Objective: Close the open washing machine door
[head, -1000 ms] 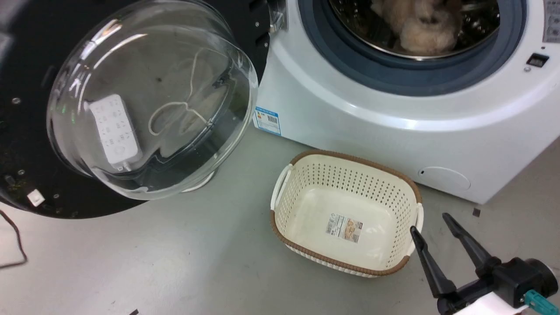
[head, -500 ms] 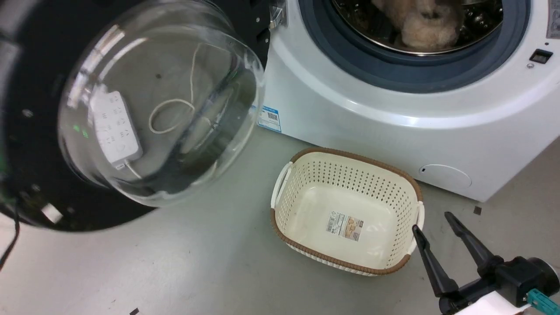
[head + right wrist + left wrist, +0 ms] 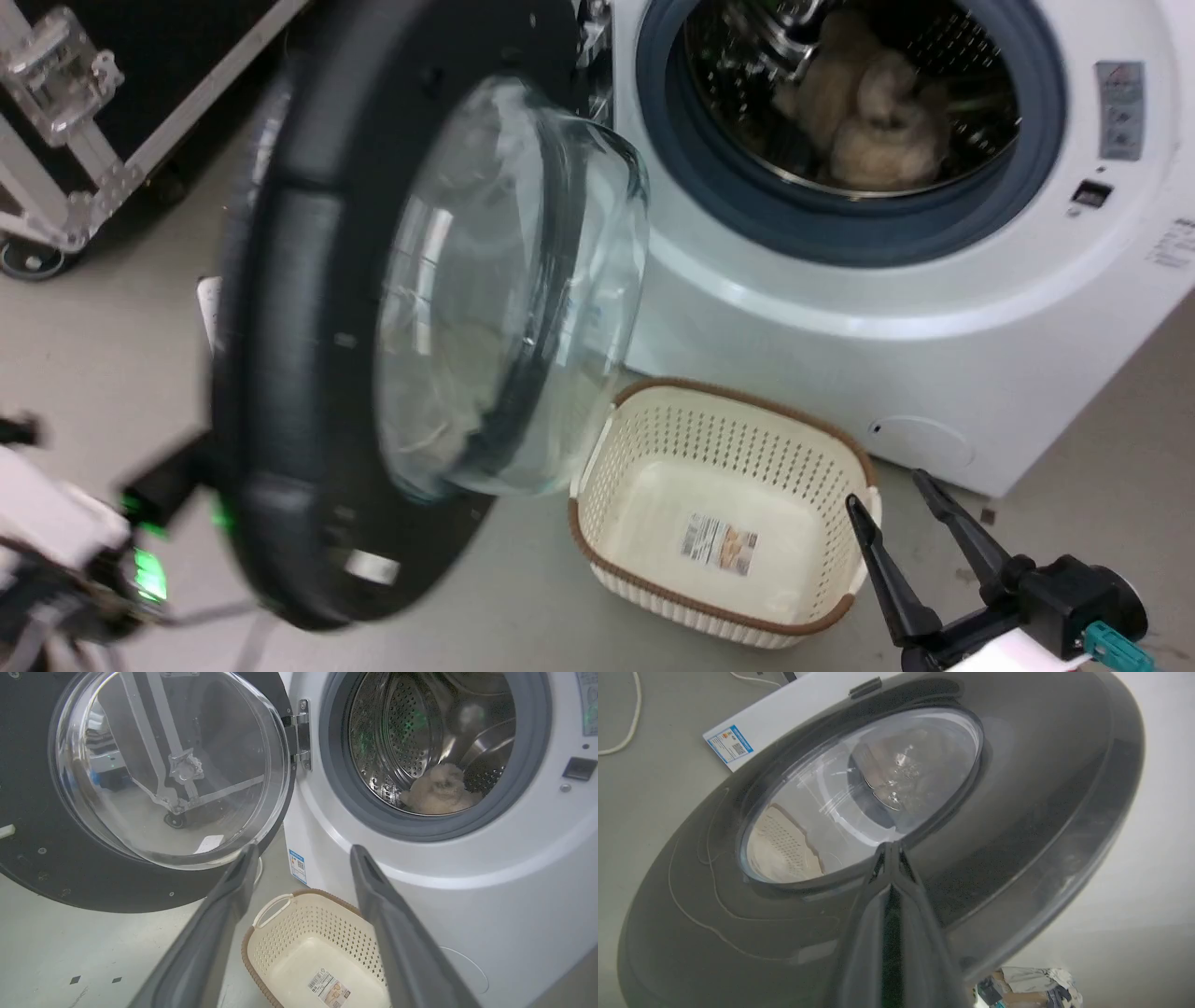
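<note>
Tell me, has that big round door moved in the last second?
Yes. The washing machine door has swung toward the washing machine; its glass now reaches the left rim of the basket, where floor showed between them before.

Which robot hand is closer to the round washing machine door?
Left. The left gripper, shut, has its tips right at the washing machine door, on its outside. The right gripper hangs open beside the laundry basket, away from the door.

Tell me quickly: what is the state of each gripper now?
Left gripper: closed, holding nothing, tips by the washing machine door.
Right gripper: open, empty.
</note>
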